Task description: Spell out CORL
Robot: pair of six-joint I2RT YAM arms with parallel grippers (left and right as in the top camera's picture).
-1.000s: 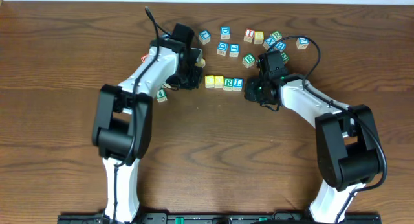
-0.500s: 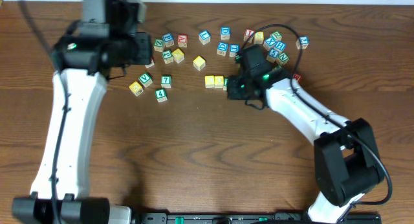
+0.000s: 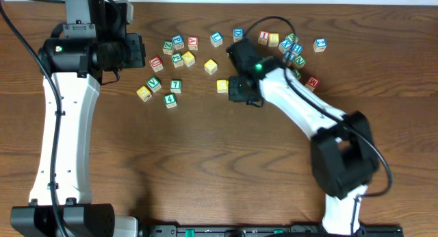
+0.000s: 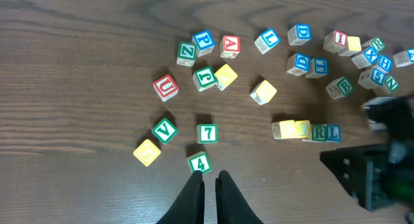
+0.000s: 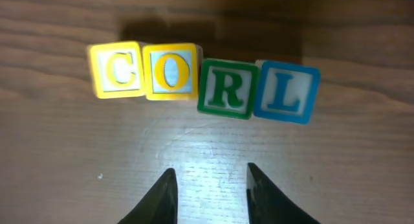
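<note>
Four cubes stand side by side on the wood in a row that reads CORL: the yellow C (image 5: 116, 70), the yellow O (image 5: 170, 71), the green R (image 5: 226, 89) and the blue L (image 5: 286, 92). R and L sit slightly lower and tilted. My right gripper (image 5: 211, 173) hovers just in front of the row, open, with bare table between its fingers. From overhead it covers most of the row, and only the yellow C cube (image 3: 222, 85) shows. My left gripper (image 4: 209, 177) is shut on nothing, high over the left side. From there the row (image 4: 309, 130) lies to the right.
Loose cubes lie left of the row: a green 4 (image 4: 200, 162), a green 7 (image 4: 206, 133), a green V (image 4: 164, 130), a yellow one (image 4: 147, 152) and a red U (image 4: 165, 87). Several more cluster at the back right around a green B (image 4: 339, 88).
My left arm has swung away from the row, up and to the back left. My right gripper has moved left over the row and its fingers have parted a little.
</note>
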